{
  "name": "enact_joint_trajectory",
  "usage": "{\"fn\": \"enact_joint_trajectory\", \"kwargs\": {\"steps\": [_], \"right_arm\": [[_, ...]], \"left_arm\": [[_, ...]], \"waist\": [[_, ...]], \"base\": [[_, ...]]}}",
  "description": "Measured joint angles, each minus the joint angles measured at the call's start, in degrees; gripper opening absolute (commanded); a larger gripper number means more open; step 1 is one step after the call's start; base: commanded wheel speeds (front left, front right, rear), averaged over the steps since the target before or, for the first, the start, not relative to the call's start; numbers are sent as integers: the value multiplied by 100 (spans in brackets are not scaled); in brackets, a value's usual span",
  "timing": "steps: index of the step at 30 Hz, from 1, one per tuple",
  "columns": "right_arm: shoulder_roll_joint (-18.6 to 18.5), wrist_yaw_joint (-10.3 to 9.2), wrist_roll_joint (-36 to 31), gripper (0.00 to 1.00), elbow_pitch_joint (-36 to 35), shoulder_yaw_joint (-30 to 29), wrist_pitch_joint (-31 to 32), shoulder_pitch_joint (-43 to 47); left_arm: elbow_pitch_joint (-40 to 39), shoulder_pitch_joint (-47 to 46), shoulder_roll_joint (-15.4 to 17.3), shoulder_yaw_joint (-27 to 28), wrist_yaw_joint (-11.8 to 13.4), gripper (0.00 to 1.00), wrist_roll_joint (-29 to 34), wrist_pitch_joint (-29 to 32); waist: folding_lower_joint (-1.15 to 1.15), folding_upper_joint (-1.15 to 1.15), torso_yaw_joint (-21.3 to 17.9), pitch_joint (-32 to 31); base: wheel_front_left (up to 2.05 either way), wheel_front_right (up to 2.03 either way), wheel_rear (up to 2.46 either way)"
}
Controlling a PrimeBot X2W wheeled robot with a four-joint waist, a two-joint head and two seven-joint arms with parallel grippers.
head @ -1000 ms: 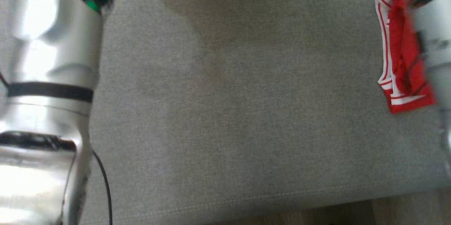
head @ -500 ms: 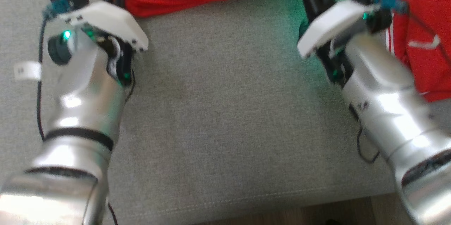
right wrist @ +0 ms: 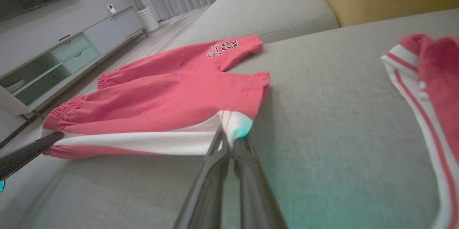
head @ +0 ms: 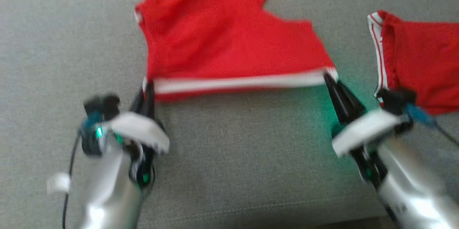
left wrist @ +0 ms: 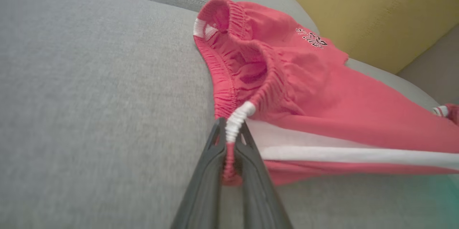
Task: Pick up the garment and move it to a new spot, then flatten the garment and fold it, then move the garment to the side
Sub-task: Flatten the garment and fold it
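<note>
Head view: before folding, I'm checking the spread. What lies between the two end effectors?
The white-striped edge of the garment, running straight from left end effector to right end effector; nearer the robot, bare grey cushion. The head view shows it.

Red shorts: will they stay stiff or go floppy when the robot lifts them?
Probably floppy: the red shorts crumple at the waistband and drape on the sofa cushion. Likely light: the left gripper and right gripper hold them by small corner pinches.
</note>
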Motion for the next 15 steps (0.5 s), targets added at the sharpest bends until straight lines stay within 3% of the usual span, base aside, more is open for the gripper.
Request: {"fn": "enact_joint_trajectory", "kwargs": {"steps": [5,10,15], "right_arm": [[-188,0,-265,0,-983,-687,292,1351],[-151,0,-744,0,-2265,-1577,1177,2603],[120,0,-1209,0,-3507,-2390,2084,3579]], "left_arm": [[-1087,1249,12,-183,102,0,4,125],[-2597,2356,129,-327,389,0,2,837],[-3973,3168,242,-509,604,0,-31,1637]], "waist": [[0,0,51,-353],[0,0,101,-590],[0,0,138,-695]], "base": [[0,0,0],[0,0,0],[0,0,0]]}}
